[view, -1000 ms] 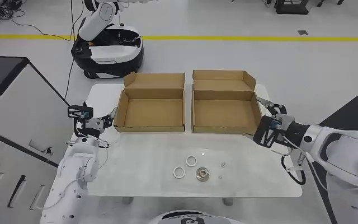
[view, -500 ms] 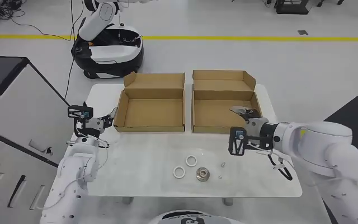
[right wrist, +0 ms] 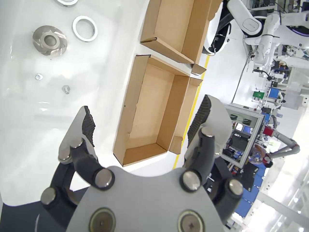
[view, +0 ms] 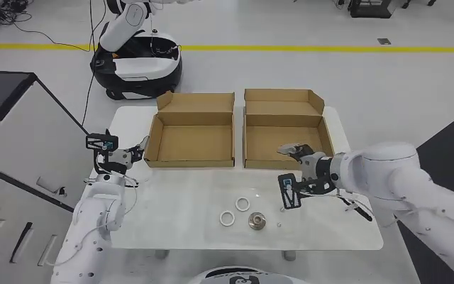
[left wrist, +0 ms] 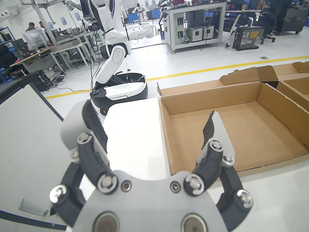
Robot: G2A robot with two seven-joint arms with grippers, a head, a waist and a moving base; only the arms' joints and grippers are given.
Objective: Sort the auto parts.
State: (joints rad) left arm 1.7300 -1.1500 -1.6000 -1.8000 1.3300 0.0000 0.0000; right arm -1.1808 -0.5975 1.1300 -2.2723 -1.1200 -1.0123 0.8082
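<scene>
"Five auto parts are lying loose on the table, in front of two cardboard boxes — rings, a flanged hub, small fasteners."

"Right gripper is hovering near them, claw apart, gripping nothing. First pick, I'd judge — it's needing to tilt down over one piece. Left gripper is idling, claw apart too."
</scene>
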